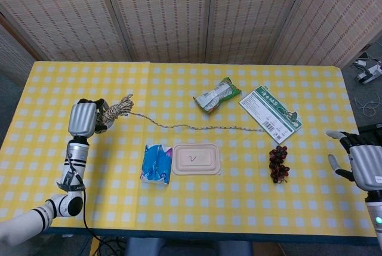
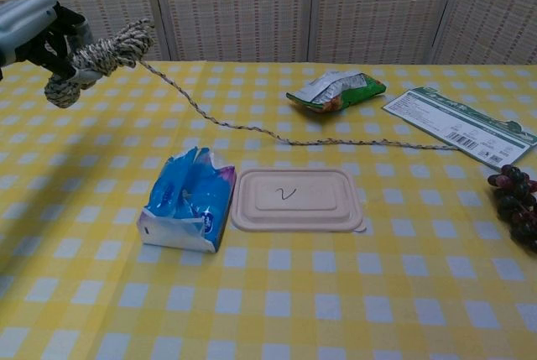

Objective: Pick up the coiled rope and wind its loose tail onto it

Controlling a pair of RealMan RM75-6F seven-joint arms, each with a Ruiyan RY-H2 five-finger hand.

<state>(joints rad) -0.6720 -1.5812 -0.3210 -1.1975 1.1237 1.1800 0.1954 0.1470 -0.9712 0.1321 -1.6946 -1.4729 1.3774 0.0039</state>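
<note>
A yellow checked cloth (image 1: 250, 208) covers the counter. Near its middle a flat beige tray lid (image 1: 196, 159) lies just beside a crumpled blue packet (image 1: 156, 163). Farther back sits a green and silver snack bag (image 1: 216, 94), with a green printed card (image 1: 270, 113) to its right. A bunch of dark grapes (image 1: 278, 163) lies nearer the front edge.
</note>
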